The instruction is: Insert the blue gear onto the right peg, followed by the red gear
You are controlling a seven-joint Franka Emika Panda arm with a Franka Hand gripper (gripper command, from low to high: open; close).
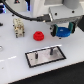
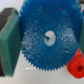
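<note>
While we carry the blue gear [image 1: 62, 31] in the closed gripper [image 1: 61, 30] | step: blue first | next: centre over right peg [image 1: 51, 51], lower.

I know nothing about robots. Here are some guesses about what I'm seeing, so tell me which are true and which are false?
1. The pincer holds the blue gear. True.
2. The red gear is already on a peg. False: it lies on the white table, apart from the grey plate.
3. The blue gear is lifted above the table. True.
4. The right peg carries a gear. False: it stands bare.
5. In the wrist view, the blue gear shows a hole in its centre. True.
</note>
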